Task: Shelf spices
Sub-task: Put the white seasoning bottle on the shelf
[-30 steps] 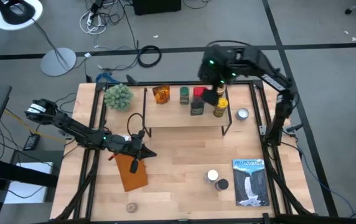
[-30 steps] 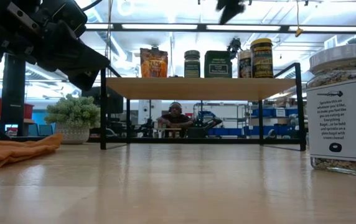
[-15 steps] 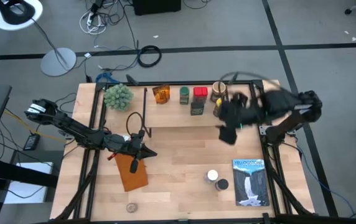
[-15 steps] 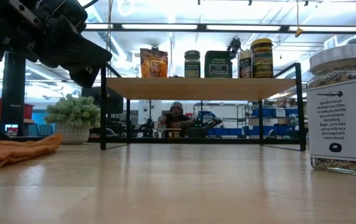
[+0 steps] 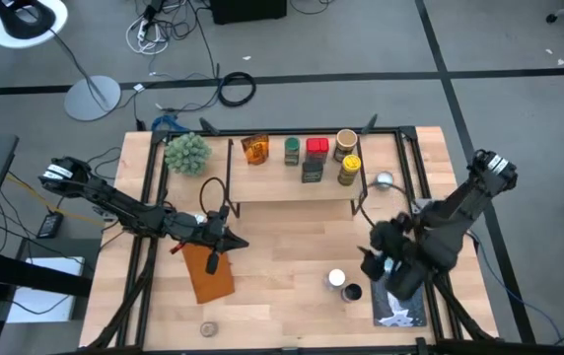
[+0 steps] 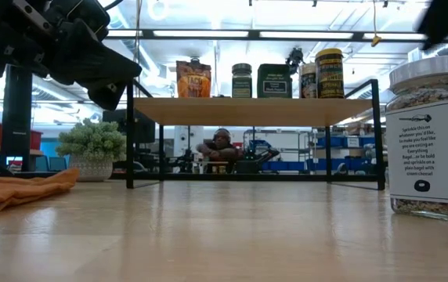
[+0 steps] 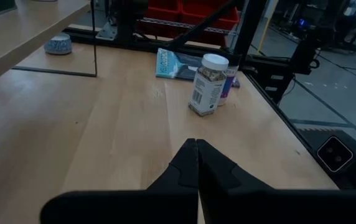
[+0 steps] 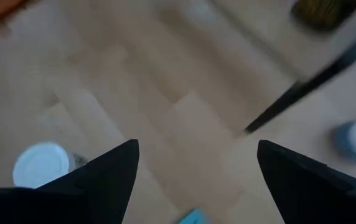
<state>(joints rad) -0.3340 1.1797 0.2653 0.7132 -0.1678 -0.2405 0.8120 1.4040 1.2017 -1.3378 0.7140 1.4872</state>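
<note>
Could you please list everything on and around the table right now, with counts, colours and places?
shelf: one, light wood top on black wire legs, back centre of the table.
spice jars on the shelf: six; amber, green, red, dark, two yellowish.
white-lidded jar: one, front right of the table.
dark-lidded jar: one, beside it.
small silver tin: one, right of the shelf.
tan round lid or tin: one, front left edge.
potted plant: one, green, back left.
orange cloth: one, front left.
blue-and-white book: one, front right, partly under the right arm.
left gripper: shut, over the cloth.
right gripper: open, near the white-lidded jar.
</note>
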